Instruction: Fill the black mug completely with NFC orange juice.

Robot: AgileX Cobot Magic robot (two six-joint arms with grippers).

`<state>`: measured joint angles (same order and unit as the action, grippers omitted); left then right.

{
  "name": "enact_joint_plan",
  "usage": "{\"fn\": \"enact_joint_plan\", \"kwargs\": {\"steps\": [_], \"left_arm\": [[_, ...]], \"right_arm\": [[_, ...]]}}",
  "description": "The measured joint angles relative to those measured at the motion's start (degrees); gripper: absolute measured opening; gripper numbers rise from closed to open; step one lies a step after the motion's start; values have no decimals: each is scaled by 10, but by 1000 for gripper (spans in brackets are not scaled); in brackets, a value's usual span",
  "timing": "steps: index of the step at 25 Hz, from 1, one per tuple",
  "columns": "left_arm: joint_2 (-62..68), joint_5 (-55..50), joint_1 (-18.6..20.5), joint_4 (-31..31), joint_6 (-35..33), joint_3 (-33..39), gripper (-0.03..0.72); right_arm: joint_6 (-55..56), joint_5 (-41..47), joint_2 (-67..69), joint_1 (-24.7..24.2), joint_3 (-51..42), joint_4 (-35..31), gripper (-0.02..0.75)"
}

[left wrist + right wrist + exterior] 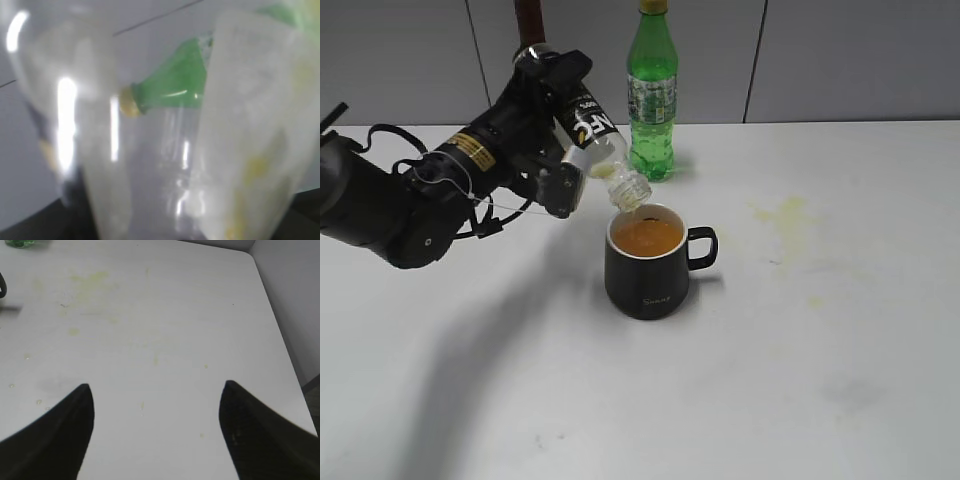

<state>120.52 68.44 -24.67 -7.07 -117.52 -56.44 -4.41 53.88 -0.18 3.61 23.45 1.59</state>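
The black mug (647,275) stands mid-table, handle to the right, with orange juice (646,236) close to its rim. My left gripper (565,130) is shut on the clear NFC orange juice bottle (598,148), which is tipped neck-down with its mouth just above the mug's left rim. Almost no juice remains in the bottle. In the left wrist view the blurred clear bottle (165,165) fills the frame and hides the fingers. My right gripper (156,385) hangs open over bare table, with nothing between its fingers, and is out of the exterior view.
A green soda bottle (652,95) stands upright behind the mug and shows through the clear bottle as the green soda bottle (170,87). A dark bottle neck (528,22) rises behind the left arm. Yellowish stains (780,215) mark the table right of the mug.
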Motion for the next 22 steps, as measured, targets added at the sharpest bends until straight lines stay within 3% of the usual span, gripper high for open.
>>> {"fn": "enact_joint_plan", "kwargs": {"steps": [5, 11, 16, 22], "left_arm": [[0, -2, 0, 20, 99, 0, 469], [0, -40, 0, 32, 288, 0, 469], [0, -62, 0, 45, 494, 0, 469], [0, -130, -1, 129, 831, 0, 469]], "right_arm": [[0, 0, 0, 0, 0, 0, 592], [0, 0, 0, 0, 0, 0, 592], [0, 0, 0, 0, 0, 0, 592], [0, 0, 0, 0, 0, 0, 592]]}}
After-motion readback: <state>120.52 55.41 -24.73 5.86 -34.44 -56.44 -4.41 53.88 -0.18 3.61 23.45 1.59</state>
